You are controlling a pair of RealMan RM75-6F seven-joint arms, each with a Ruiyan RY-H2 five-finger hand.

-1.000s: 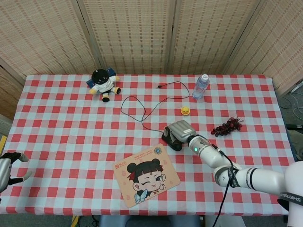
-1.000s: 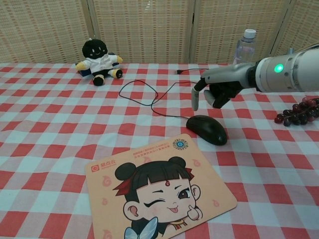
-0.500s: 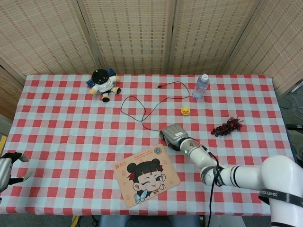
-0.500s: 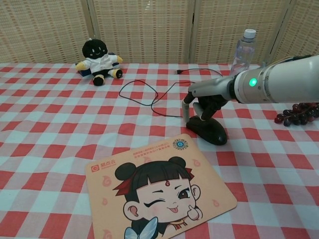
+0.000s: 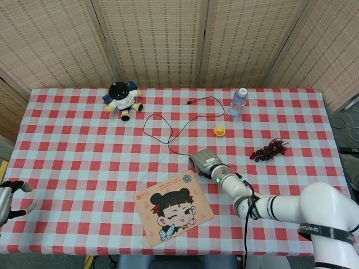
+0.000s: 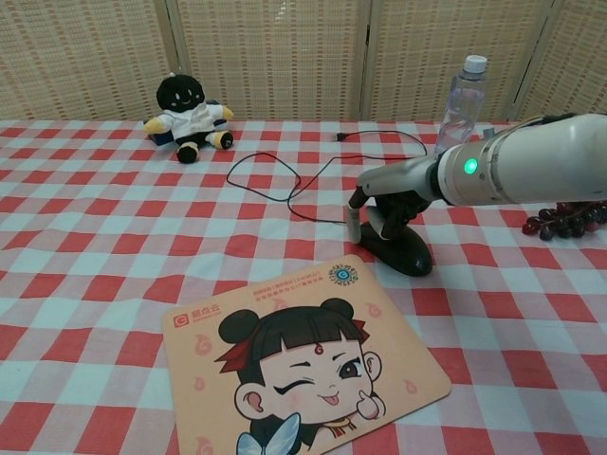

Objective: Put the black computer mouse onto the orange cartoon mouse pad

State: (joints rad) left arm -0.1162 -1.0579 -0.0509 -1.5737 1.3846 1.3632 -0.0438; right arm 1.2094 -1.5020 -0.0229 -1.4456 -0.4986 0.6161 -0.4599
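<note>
Plush doll [image 5: 123,99] at far left, water bottle [image 5: 238,103], yellow toy [image 5: 219,131], dark grapes [image 5: 268,149] at right

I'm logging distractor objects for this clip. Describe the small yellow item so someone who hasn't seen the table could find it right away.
Start at the clear water bottle standing near the far edge of the checked table. Just in front of it, slightly to its left, lies the small yellow toy, between the bottle and the robot hand. It is the only yellow, round thing there; the nearby grapes are dark.

Tabletop [image 5: 73,140] in red-white checked cloth carries mouse pad [image 5: 173,207], black mouse [image 6: 398,249], cable [image 5: 168,126], plush doll [image 5: 123,99], bottle [image 5: 238,103], grapes [image 5: 268,150], yellow toy [image 5: 219,131].
</note>
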